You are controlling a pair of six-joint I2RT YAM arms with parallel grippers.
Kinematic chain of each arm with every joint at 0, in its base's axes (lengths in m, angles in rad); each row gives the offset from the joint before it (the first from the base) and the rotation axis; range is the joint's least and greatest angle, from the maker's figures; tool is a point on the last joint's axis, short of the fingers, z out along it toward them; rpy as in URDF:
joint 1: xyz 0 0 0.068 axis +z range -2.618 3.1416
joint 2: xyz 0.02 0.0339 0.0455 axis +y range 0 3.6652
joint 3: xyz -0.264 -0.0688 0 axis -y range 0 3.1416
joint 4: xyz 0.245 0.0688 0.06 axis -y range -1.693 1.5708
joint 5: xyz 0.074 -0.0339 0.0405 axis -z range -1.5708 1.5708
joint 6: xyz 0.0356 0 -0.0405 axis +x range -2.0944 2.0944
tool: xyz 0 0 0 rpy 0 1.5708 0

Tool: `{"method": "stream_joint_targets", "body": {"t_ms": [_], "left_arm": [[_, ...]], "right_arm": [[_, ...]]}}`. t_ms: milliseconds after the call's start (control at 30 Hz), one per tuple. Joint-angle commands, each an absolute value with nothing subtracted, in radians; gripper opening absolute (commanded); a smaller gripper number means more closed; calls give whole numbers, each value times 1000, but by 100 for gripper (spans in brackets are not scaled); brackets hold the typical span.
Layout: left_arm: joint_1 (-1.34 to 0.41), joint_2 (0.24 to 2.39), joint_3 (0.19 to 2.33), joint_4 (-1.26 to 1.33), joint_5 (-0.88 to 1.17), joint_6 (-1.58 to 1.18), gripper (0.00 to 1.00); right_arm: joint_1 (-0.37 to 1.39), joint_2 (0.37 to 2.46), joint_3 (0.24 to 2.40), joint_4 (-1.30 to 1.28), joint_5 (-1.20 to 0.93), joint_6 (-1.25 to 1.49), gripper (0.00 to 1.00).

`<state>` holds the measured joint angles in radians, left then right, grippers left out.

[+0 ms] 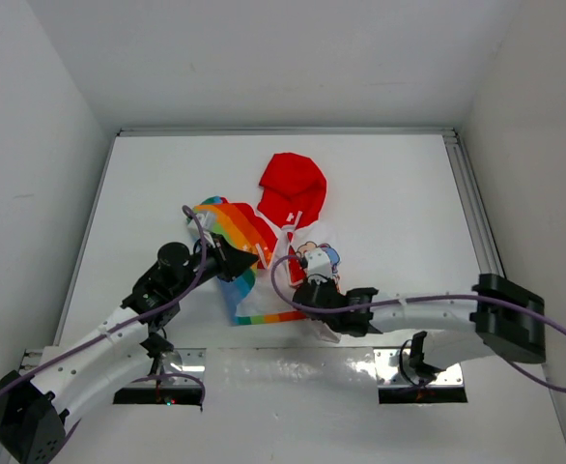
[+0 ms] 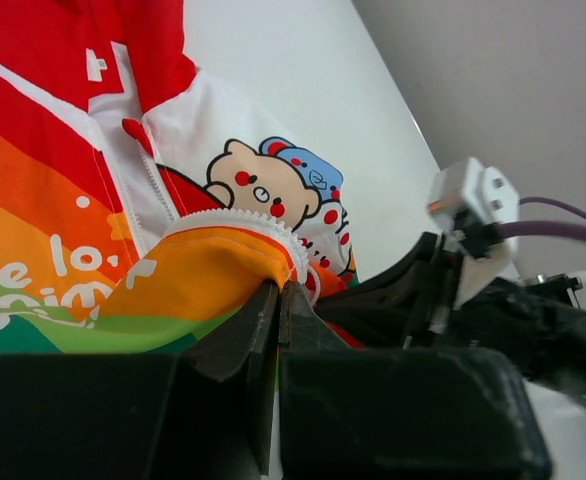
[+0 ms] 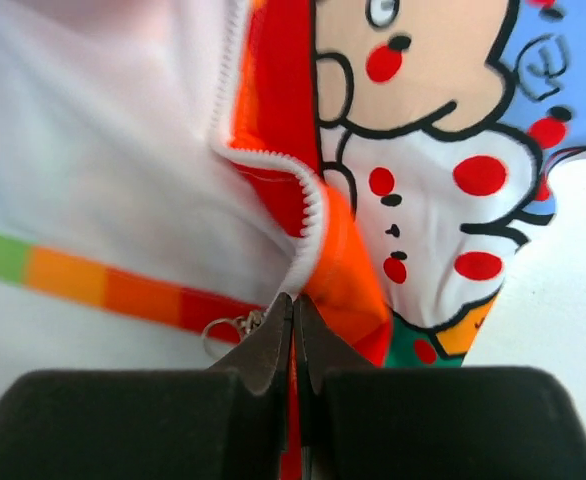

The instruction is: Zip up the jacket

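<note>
Right gripper (image 3: 293,303) pinched on jacket (image 3: 453,200) hem (zipper (image 3: 311,215) end), arm stretched low; left gripper (image 2: 278,292) clamping orange fold (image 2: 203,272).

White table (image 1: 389,184): flat and matt, lying beneath the left gripper (image 1: 252,258) and the right gripper (image 1: 302,282) and extending past both on every side.

Aluminium side rail (image 1: 468,203): runs along the table edge, well to the right of the right gripper.

Far rail (image 1: 283,131): borders the table's far edge, well ahead of both grippers.

Back wall (image 1: 283,58): plain white, rising beyond the far rail.

Left wall (image 1: 32,193): white, well outboard of the left gripper.

Right wall (image 1: 544,145): white, beyond the side rail.
</note>
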<state>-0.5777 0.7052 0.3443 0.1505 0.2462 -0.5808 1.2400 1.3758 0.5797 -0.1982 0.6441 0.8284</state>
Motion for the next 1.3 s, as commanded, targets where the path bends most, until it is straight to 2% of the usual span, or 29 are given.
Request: {"method": "stream_joint_targets", "body": {"t_ms": [0, 133, 200, 300, 400, 567, 667, 700, 933, 1067, 1267], "left_arm": [[-588, 706, 380, 179, 241, -563, 0], [-588, 715, 387, 189, 245, -566, 0], [-588, 712, 379, 190, 245, -566, 0], [-588, 712, 374, 201, 247, -574, 0], [-588, 713, 371, 195, 247, -569, 0], [-588, 706, 382, 183, 244, -563, 0], [-588, 710, 367, 201, 241, -575, 0], [-589, 716, 374, 199, 251, -574, 0], [-588, 727, 382, 195, 253, -571, 0], [-588, 716, 374, 198, 250, -575, 0], [-589, 710, 367, 196, 250, -575, 0]], "right_arm": [[1238, 1247, 560, -196, 478, 802, 0], [1239, 1259, 589, -261, 238, 807, 0], [1242, 1250, 577, -258, 199, 814, 0], [1247, 1223, 580, -294, 328, 833, 0], [1247, 1236, 610, -317, 363, 813, 0], [1250, 1243, 621, -407, 468, 848, 5], [1250, 1230, 601, -425, 474, 862, 14], [1252, 1250, 603, -439, 476, 867, 22], [1252, 1339, 594, -367, 474, 850, 38], [1252, 1380, 580, -330, 518, 847, 42], [1249, 1436, 552, -259, 531, 859, 41]]}}
